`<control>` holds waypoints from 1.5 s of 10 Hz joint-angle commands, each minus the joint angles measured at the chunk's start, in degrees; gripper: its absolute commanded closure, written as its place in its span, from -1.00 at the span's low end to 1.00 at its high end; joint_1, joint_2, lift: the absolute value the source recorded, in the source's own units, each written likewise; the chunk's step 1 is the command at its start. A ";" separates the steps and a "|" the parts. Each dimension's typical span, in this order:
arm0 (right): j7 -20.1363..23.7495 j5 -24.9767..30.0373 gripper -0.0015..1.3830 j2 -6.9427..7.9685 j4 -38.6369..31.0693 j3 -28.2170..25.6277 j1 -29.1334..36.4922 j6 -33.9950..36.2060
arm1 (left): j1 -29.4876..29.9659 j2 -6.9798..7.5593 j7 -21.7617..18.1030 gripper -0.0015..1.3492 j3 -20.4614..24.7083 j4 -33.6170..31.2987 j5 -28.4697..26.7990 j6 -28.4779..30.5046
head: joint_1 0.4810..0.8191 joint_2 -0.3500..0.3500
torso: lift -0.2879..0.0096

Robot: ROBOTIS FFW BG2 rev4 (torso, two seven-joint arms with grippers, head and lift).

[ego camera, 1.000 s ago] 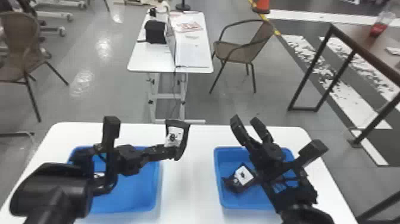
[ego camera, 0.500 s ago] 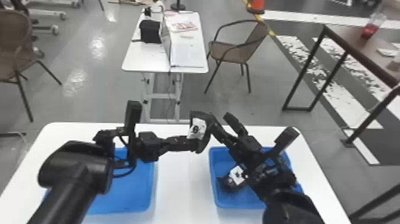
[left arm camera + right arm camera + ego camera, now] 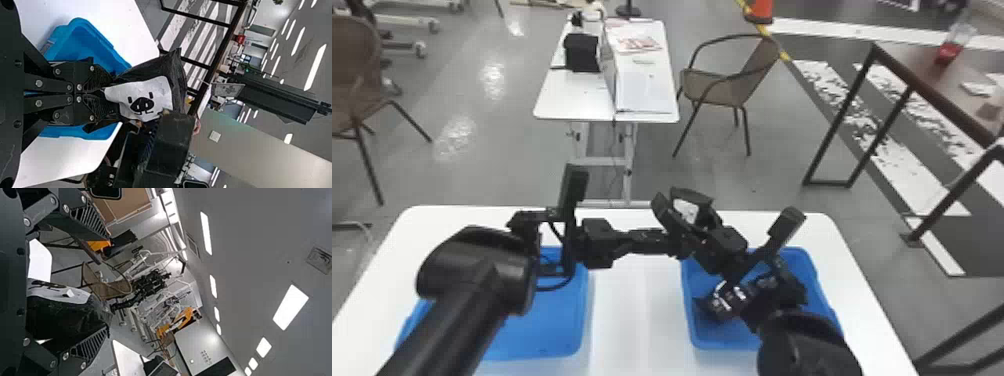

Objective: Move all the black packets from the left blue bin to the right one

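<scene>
Left gripper: its fingers (image 3: 98,107) are closed together on one edge of a black packet (image 3: 148,98); in the head view the gripper (image 3: 673,242) reaches across from the left side of the white table (image 3: 637,320), coming in from above the left blue bin (image 3: 532,325).
Held packet: raised above the table, pinched between the left fingers, its white patch with a printed snout and eyes turned toward the left wrist camera; in the head view it lies in line with the far edge of the table, just left of the right blue bin (image 3: 812,270).
Right gripper: in the head view the gripper (image 3: 685,207) meets the packet from the right; its jaws stand wide, one on each side of the packet in the right wrist view.
Grip of the right gripper: not closed on the packet; whether either of its fingers brushes the packet, I cannot tell.
Second packet: a dark packet with white and shiny patches (image 3: 724,302) lies inside the right bin, toward its left wall, partly covered by the right arm (image 3: 807,340).
Left bin: on the left part of the table, near the left edge, partly behind the left arm (image 3: 472,285).
Right bin: on the right part of the table, near the right edge, apart from the left bin, with a strip of white tabletop between them.
</scene>
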 commanded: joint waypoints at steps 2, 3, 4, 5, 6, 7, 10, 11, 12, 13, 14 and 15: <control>-2.20 2.52 0.88 0.00 -0.17 0.00 0.04 1.04 | 0.05 -0.16 -0.09 0.72 -0.51 -0.05 1.39 -0.14 | 0.27 -0.41 | 0.94; -3.60 2.43 0.85 0.26 -0.26 0.00 0.65 -0.27 | 0.23 -0.16 0.18 0.72 -0.43 0.04 2.62 -0.58 | 0.27 -0.41 | 0.94; -3.52 1.11 0.85 0.35 0.36 0.09 0.83 -1.15 | 0.49 -0.16 0.97 0.71 -0.25 -0.05 3.67 -1.19 | 0.27 -0.43 | 0.94; -3.52 0.67 0.85 0.53 0.62 0.18 0.92 -1.42 | 0.67 -0.16 1.23 0.71 0.01 -0.05 4.20 -1.28 | 0.27 -0.43 | 0.94; -3.43 -0.21 0.85 0.97 1.15 0.18 0.92 -2.03 | 0.84 -0.16 1.41 0.71 0.01 -0.05 4.73 -1.19 | 0.27 -0.43 | 0.94; -3.52 -1.09 0.85 1.23 1.85 0.09 0.92 -2.47 | 1.11 -0.16 1.76 0.67 0.10 -0.05 5.34 -1.10 | 0.27 -0.43 | 0.94; -3.87 -0.73 0.85 1.23 6.77 -4.92 -1.10 -4.23 | 4.80 0.52 2.37 -0.91 3.27 -1.11 5.96 0.13 | 0.27 -0.44 | 0.94; -3.87 0.23 0.85 0.70 9.94 -7.91 -2.16 -4.23 | 7.26 1.22 2.55 -0.87 5.99 -4.27 5.69 3.55 | 0.27 -0.48 | 0.94; -3.96 0.41 0.85 -0.35 13.54 -10.11 -2.95 -4.23 | 9.37 2.10 3.43 -0.82 8.36 -7.61 5.52 6.37 | 0.27 -0.52 | 0.94; -4.31 0.14 0.85 -1.58 18.02 -11.34 -3.92 -4.14 | 11.74 2.98 5.01 -0.82 11.35 -11.48 5.78 9.44 | 0.27 -0.55 | 0.94; -4.83 0.14 0.82 -2.72 22.77 -11.95 -4.80 -4.14 | 13.50 3.60 5.45 -0.81 14.43 -14.46 5.69 13.31 | 0.27 -0.56 | 0.94; -5.45 0.76 0.57 -3.43 27.34 -12.65 -5.76 -4.23 | 14.82 4.39 5.45 -0.82 16.98 -16.22 5.78 14.19 | 0.27 -0.55 | 0.94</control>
